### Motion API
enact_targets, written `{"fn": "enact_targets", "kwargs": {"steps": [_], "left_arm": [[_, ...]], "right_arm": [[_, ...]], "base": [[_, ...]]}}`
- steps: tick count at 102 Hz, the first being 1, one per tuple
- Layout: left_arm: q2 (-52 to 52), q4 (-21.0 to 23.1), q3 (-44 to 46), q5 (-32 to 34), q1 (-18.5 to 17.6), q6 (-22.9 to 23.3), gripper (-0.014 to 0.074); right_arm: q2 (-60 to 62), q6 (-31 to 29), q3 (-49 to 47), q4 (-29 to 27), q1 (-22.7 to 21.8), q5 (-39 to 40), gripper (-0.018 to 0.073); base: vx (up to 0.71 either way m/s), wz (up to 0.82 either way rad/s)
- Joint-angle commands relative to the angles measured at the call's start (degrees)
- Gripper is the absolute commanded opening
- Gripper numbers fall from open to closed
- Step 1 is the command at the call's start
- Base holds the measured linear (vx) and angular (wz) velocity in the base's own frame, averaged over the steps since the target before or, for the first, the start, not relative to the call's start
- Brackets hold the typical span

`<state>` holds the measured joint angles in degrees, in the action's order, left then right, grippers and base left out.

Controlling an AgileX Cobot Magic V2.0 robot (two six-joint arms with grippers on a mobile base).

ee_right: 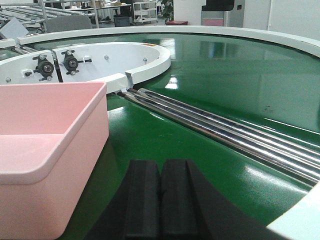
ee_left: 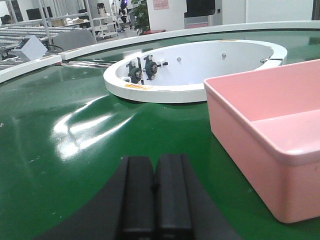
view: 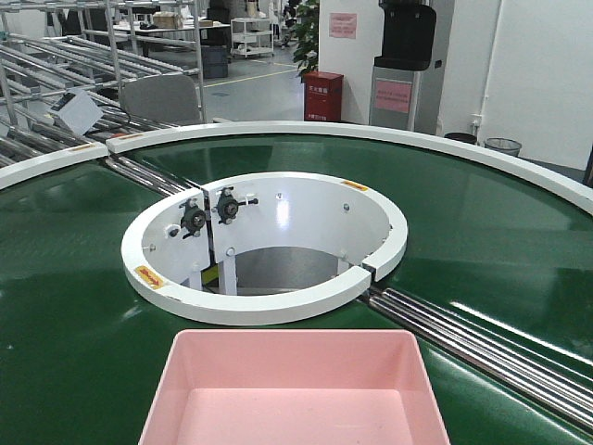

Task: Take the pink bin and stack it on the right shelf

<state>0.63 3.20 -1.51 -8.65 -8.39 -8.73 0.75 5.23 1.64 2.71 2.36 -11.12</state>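
The pink bin [view: 295, 389] rests empty on the green conveyor belt [view: 74, 306] at the near edge of the front view. In the left wrist view my left gripper [ee_left: 155, 162] is shut, its two black fingers pressed together with nothing between them, low over the belt and to the left of the pink bin [ee_left: 272, 135]. In the right wrist view my right gripper [ee_right: 160, 166] is likewise shut and empty, just right of the pink bin [ee_right: 50, 150]. Neither gripper touches the bin. The right shelf is out of view.
A white ring [view: 269, 301] surrounds a round hole in the belt, straight beyond the bin. Steel rollers [ee_right: 235, 132] cross the belt to the right. The belt's white outer rim [view: 371, 134] curves behind; racks [view: 56, 65] and a red cabinet [view: 322, 96] stand further back.
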Motion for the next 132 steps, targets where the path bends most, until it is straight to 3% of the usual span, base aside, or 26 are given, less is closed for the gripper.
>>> {"fn": "enact_targets", "kwargs": {"steps": [1, 73, 89, 95, 99, 104, 108, 121, 132], "left_arm": [[0.9, 0.1, -0.9, 4.5, -0.3, 0.2, -0.0008], [0.9, 0.1, -0.9, 4.8, -0.3, 0.2, -0.0008], [0.9, 0.2, -0.6, 10.7, -0.3, 0.3, -0.0008], [0.9, 0.6, -0.1, 14.9, -0.3, 2.3, -0.0008], [0.9, 2.2, 0.5, 19.0, -0.3, 6.2, -0.0008], [0.9, 5.0, 2.7, 21.9, -0.3, 10.9, -0.0008], [0.8, 5.1, 5.3, 20.6, -0.3, 13.7, -0.0008], [-3.5, 0.2, 17.8, 11.3, -0.3, 11.8, -0.0008], [-15.5, -2.0, 30.7, 7.1, -0.3, 11.5, -0.0008]], "right_arm": [[0.6, -0.2, 0.2, 0.3, -0.1, 4.9, -0.0008], [0.6, -0.2, 0.2, 0.3, -0.1, 6.0, -0.0008], [0.6, -0.2, 0.0, 0.3, -0.1, 11.1, -0.0008], [0.6, -0.1, -0.1, -0.2, -0.1, 16.1, -0.0008], [0.6, -0.1, -0.8, -1.1, -0.1, 20.1, -0.0008], [0.6, -0.1, -3.8, -1.7, -0.1, 21.3, -0.0008], [0.4, -0.3, -7.4, -1.4, -0.1, 19.2, -0.0008], [-5.4, -0.6, -23.7, 0.1, -0.1, 11.5, -0.0008], [-16.9, -1.0, -37.9, 3.9, -0.1, 6.8, -0.0008]], "base": [[0.0, 0.0], [0.0, 0.0], [0.0, 0.0], [0.0, 0.0], [0.0, 0.0], [0.0, 0.0], [0.0, 0.0], [0.0, 0.0], [0.0, 0.0]]}}
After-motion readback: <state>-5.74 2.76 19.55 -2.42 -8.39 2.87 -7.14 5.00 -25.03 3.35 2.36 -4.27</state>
